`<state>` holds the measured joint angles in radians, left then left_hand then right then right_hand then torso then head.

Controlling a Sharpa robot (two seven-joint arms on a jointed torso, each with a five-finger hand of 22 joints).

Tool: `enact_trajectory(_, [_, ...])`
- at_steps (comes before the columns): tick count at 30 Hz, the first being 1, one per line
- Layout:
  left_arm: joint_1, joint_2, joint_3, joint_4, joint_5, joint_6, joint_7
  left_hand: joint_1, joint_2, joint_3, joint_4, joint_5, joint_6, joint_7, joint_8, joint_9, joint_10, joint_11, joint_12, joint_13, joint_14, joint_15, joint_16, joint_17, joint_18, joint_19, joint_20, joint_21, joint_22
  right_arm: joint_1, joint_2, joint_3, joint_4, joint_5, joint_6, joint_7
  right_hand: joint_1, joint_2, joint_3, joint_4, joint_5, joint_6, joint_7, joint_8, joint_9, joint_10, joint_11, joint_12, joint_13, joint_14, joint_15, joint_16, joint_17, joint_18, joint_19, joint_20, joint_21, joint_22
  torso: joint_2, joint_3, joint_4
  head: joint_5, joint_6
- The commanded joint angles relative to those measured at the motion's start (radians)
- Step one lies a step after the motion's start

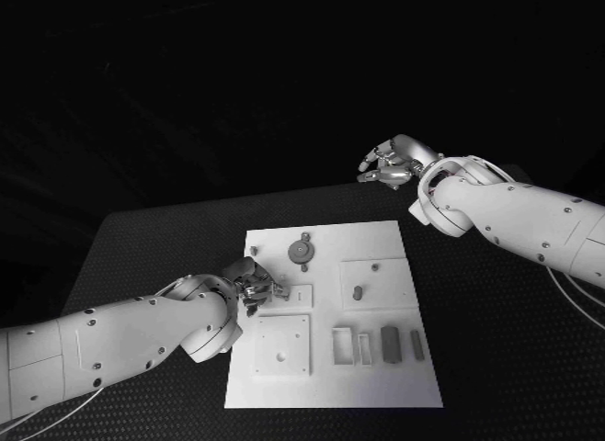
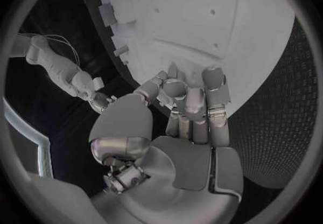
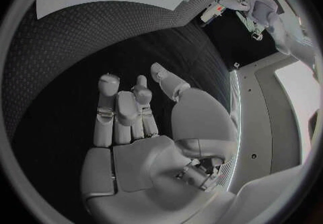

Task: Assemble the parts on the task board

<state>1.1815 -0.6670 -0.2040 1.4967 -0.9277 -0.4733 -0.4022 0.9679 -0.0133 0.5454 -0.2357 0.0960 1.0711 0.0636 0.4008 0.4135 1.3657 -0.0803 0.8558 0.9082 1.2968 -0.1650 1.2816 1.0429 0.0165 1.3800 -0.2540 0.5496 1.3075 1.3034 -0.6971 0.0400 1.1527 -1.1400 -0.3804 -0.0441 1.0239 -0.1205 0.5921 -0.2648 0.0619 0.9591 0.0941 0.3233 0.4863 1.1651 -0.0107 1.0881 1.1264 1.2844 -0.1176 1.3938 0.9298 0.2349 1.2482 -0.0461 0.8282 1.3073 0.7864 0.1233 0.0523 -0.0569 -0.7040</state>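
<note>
The white task board (image 1: 382, 386) lies in the middle of the black table. On it are a round part (image 1: 300, 250), a small upright piece (image 1: 357, 294) and dark bars (image 1: 390, 342) near the right side. My left hand (image 1: 254, 280) sits over the board's left edge with its fingers curled in. In the left wrist view this hand (image 2: 182, 116) brings its thumb and fingertips (image 2: 174, 89) together just above the board (image 2: 202, 19); whether they pinch anything is hidden. My right hand (image 1: 395, 163) hangs past the table's far edge, and the right wrist view shows its palm (image 3: 134, 121) bare.
Two pale frames (image 1: 350, 346) and a square plate with holes (image 1: 283, 344) lie on the board's near half. A small peg (image 1: 255, 249) stands near the far left corner. Black mat (image 1: 515, 349) stretches to the right of the board.
</note>
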Motion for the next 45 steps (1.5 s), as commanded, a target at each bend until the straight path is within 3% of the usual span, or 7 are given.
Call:
enact_trajectory(1, [-0.001, 0.006, 0.000, -0.001, -0.035, 0.008, -0.018, -0.003, -0.006, 0.001, 0.006, -0.007, 0.094, -0.050, 0.006, 0.126, -0.013, -0.018, 0.004, -0.002, 0.010, -0.039, 0.007, -0.002, 0.024, 0.017, -0.023, 0.006, 0.023, 0.001, 0.001, 0.001, 0.002, 0.006, 0.010, 0.008, -0.006, 0.003, -0.004, -0.004, -0.003, 0.006, 0.011, -0.003, 0.001, -0.001, 0.003, -0.003, 0.000, -0.002, 0.001, -0.005, 0.001, 0.027, 0.000, -0.006, -0.005, 0.015, -0.001, 0.0006, 0.0202, 0.001, 0.000])
enact_trajectory(13, [-0.002, 0.010, 0.000, -0.001, -0.074, 0.017, -0.033, -0.002, -0.016, -0.001, 0.009, -0.014, 0.100, -0.054, 0.014, 0.131, -0.012, -0.022, 0.010, -0.003, 0.009, -0.043, 0.014, -0.010, 0.023, 0.019, -0.022, 0.010, 0.022, 0.001, -0.001, 0.001, 0.006, 0.010, 0.010, 0.007, -0.008, 0.004, -0.005, -0.002, -0.003, 0.007, 0.011, -0.003, 0.002, -0.001, 0.002, -0.003, 0.000, -0.003, 0.001, -0.005, 0.001, 0.027, 0.000, -0.006, -0.006, 0.015, 0.000, -0.0001, 0.0205, -0.001, 0.003])
enact_trajectory(26, [-0.002, 0.005, 0.000, 0.007, -0.081, 0.052, -0.036, 0.002, -0.024, -0.003, 0.013, -0.027, 0.106, -0.058, 0.023, 0.136, -0.009, -0.025, 0.015, -0.007, 0.009, -0.046, 0.024, -0.017, 0.020, 0.022, -0.020, 0.016, 0.023, 0.001, -0.001, 0.001, 0.005, 0.014, 0.020, 0.005, -0.010, 0.003, -0.006, -0.002, -0.003, 0.009, 0.010, -0.002, 0.003, -0.002, 0.002, -0.003, 0.000, -0.003, 0.001, -0.005, 0.001, 0.027, 0.000, -0.006, -0.007, 0.015, 0.000, -0.0011, 0.0216, -0.002, -0.003])
enact_trajectory(33, [-0.002, 0.004, 0.000, 0.008, -0.071, 0.060, -0.032, -0.020, 0.015, -0.010, 0.025, 0.002, 0.115, -0.062, 0.033, 0.143, -0.006, -0.029, 0.020, -0.013, 0.005, -0.050, 0.039, -0.029, 0.016, 0.019, -0.016, 0.024, 0.023, 0.000, 0.000, 0.001, 0.004, 0.014, 0.022, 0.006, -0.010, 0.003, -0.006, -0.001, -0.003, 0.010, 0.010, -0.001, 0.003, -0.002, 0.002, -0.003, 0.000, -0.003, 0.001, -0.005, 0.001, 0.027, 0.000, -0.006, -0.007, 0.015, 0.000, -0.0008, 0.0211, -0.002, -0.003])
enact_trajectory(45, [-0.002, 0.004, 0.000, 0.007, -0.066, 0.065, -0.035, -0.038, 0.023, -0.017, 0.022, 0.011, 0.119, -0.064, 0.038, 0.146, -0.005, -0.031, 0.024, -0.017, 0.002, -0.051, 0.048, -0.037, 0.015, 0.018, -0.015, 0.031, 0.023, 0.000, 0.003, 0.001, 0.001, 0.014, 0.025, 0.006, -0.011, 0.004, -0.006, -0.001, -0.003, 0.011, 0.010, -0.001, 0.004, -0.002, 0.001, -0.003, 0.000, -0.003, 0.000, -0.005, 0.001, 0.027, 0.000, -0.006, -0.007, 0.016, 0.000, -0.0003, 0.0213, -0.002, -0.005])
